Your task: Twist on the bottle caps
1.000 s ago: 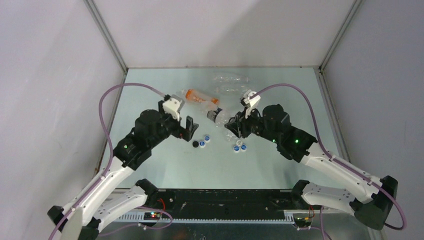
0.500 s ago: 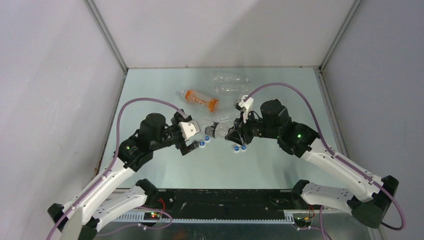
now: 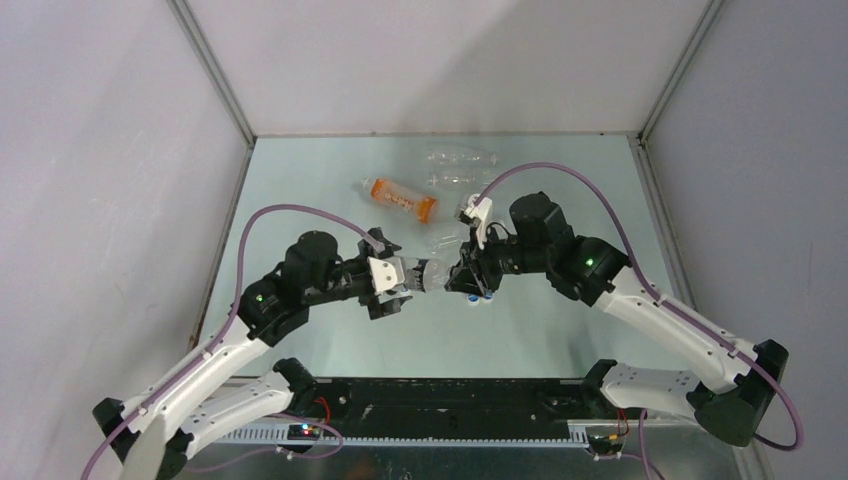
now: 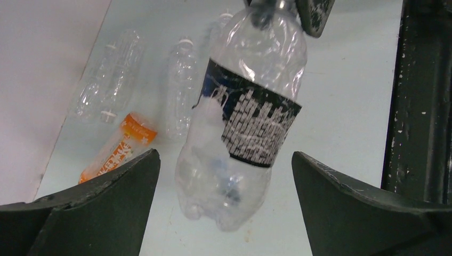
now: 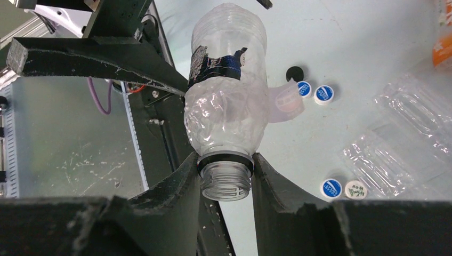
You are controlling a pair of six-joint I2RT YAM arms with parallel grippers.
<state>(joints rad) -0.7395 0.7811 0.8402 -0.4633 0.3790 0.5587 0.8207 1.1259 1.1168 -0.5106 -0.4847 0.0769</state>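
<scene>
My right gripper (image 5: 225, 165) is shut on the threaded neck of a clear bottle (image 5: 226, 106) with a black label, held off the table with its open mouth towards the wrist camera. In the top view this bottle (image 3: 437, 268) spans between the right gripper (image 3: 463, 277) and the left gripper (image 3: 405, 278). My left gripper (image 4: 224, 160) is open, with its jaws wide on either side of the bottle's base (image 4: 229, 192) and not touching it. A black cap (image 5: 293, 73), two blue-topped caps (image 5: 304, 88) (image 5: 323, 94), another blue-topped cap (image 5: 331, 188) and a white cap (image 5: 355, 189) lie on the table.
An orange-labelled bottle (image 3: 400, 198) and two clear bottles (image 3: 460, 157) (image 3: 455, 180) lie at the back of the table. A crumpled clear bottle (image 5: 405, 133) lies near the caps. Grey walls close in the table (image 3: 330, 330) on three sides.
My left arm swung from the back left to the middle, and its open jaws now flank the bottle's base. My right gripper carried the bottle a little towards the front.
</scene>
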